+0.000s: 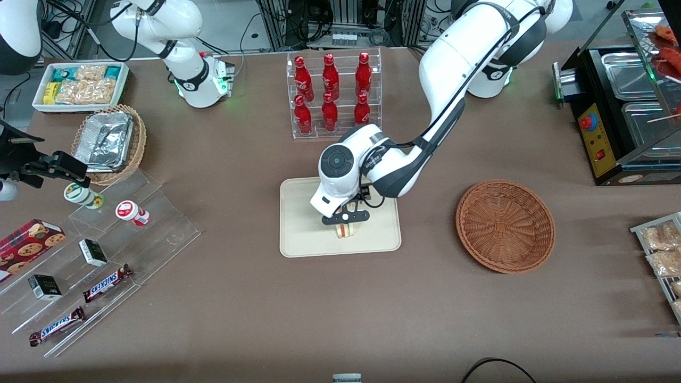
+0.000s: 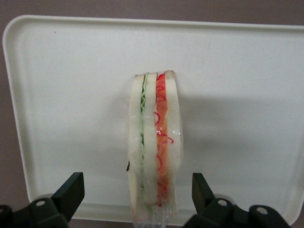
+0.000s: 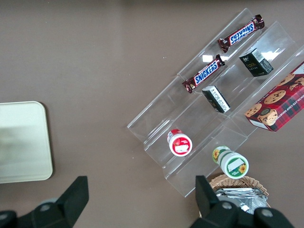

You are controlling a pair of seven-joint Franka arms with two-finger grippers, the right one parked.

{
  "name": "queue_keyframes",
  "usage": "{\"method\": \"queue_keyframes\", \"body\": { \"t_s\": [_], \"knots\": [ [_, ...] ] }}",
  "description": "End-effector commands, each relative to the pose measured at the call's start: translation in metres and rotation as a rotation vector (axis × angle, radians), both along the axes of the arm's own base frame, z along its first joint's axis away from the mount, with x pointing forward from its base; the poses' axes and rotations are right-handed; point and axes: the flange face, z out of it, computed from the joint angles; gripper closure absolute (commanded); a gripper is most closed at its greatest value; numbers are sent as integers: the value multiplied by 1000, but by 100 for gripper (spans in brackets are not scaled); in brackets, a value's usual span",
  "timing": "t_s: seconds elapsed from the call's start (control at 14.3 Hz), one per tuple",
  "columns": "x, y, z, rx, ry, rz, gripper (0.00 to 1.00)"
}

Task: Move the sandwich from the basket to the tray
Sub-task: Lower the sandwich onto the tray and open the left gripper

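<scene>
One sandwich [image 2: 155,142] is in play: a clear-wrapped wedge standing on its edge on the tray [image 1: 298,244], bread slices upright and filling layers facing the wrist camera. The pincer [image 1: 345,217] hangs directly above it with its fingers [image 2: 71,190] spread; in the wrist view each finger stands apart from the bread faces, so nothing is gripped.

Handling judgement: the wedge is probably light and soft. The bread will likely compress under firm pressure, and the film wrap may be slippery. The best hold appears to be across the two flat bread faces, low on the wedge, with gentle closing force. Standing on a narrow edge, it could tip if nudged.

Containers: the basket [image 1: 505,226], on the worktop toward the working arm's end, holds nothing visible. The tray holds only the sandwich. The transfer looks done, with the sandwich released on the tray.
</scene>
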Motion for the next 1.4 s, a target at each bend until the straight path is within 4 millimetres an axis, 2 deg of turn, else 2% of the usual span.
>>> {"method": "queue_keyframes", "body": {
  "t_s": [0.0,0.28,0.42,0.63,0.77,0.98,1.12,1.26,1.33],
  "knots": [
    [2,-1,48,21,-22,4,0],
    [5,16,85,33,3,-71,0],
    [16,35,115,19,-15,-87,0],
    [27,61,133,26,7,-129,0],
    [37,88,156,37,10,-117,0],
    [46,121,166,78,48,-78,0],
    [54,155,174,79,61,-30,0],
    [55,175,185,82,53,-5,0],
    [61,189,190,77,51,-6,0]
  ]
}}
